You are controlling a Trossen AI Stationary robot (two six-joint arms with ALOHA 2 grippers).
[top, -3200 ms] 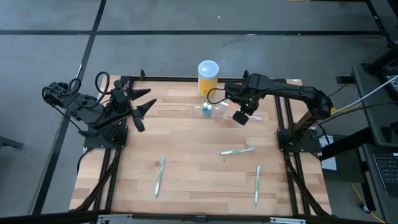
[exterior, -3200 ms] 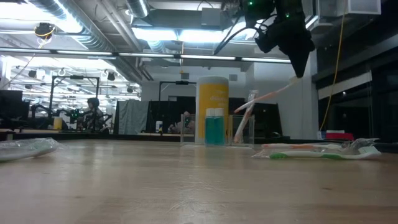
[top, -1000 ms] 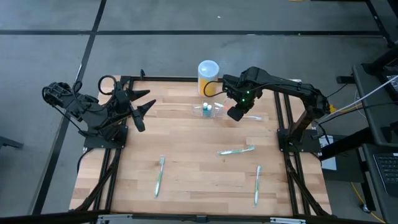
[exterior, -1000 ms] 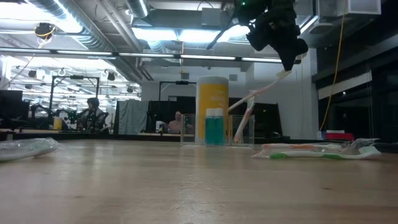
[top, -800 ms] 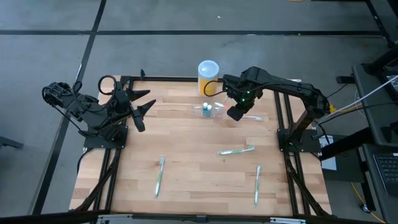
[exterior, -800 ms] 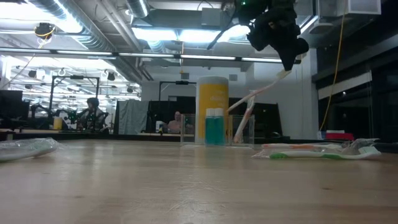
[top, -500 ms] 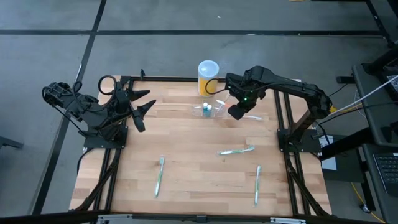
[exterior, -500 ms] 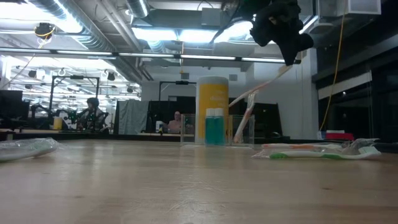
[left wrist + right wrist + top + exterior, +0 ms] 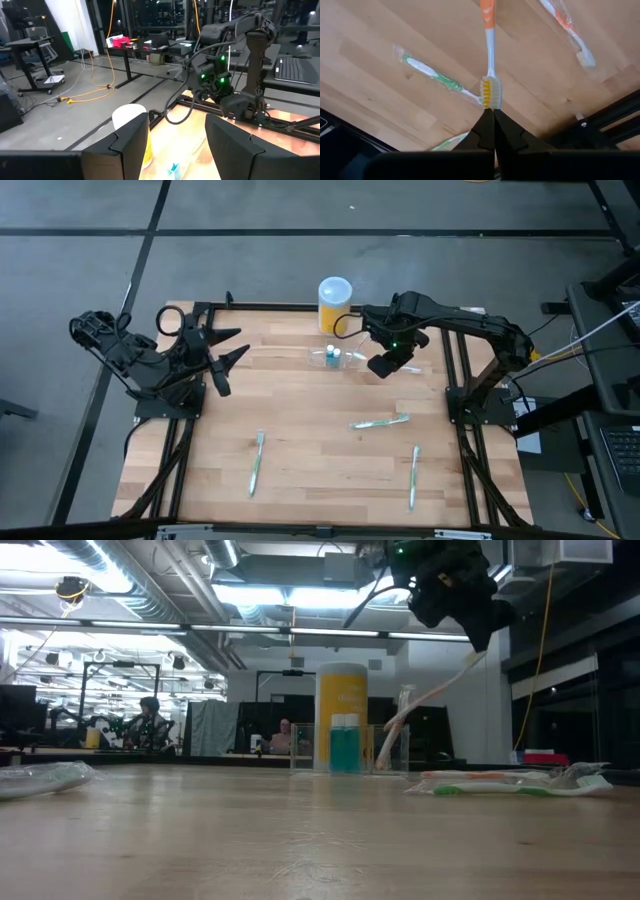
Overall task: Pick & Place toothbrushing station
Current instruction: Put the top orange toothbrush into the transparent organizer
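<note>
Toothbrushing station, a clear plastic holder with a blue item inside, stands on the tabletop toward twelve o'clock, just in front of the yellow white-lidded container. The right tool hangs at the holder's three o'clock side, its fingers pinched shut on the bristle end of an orange-and-white toothbrush, which slants down so its handle end dips into the holder. The left tool waits at nine o'clock, its fingers spread apart and holding nothing. Three wrapped green toothbrushes lie toward six o'clock, well apart from the holder.
</note>
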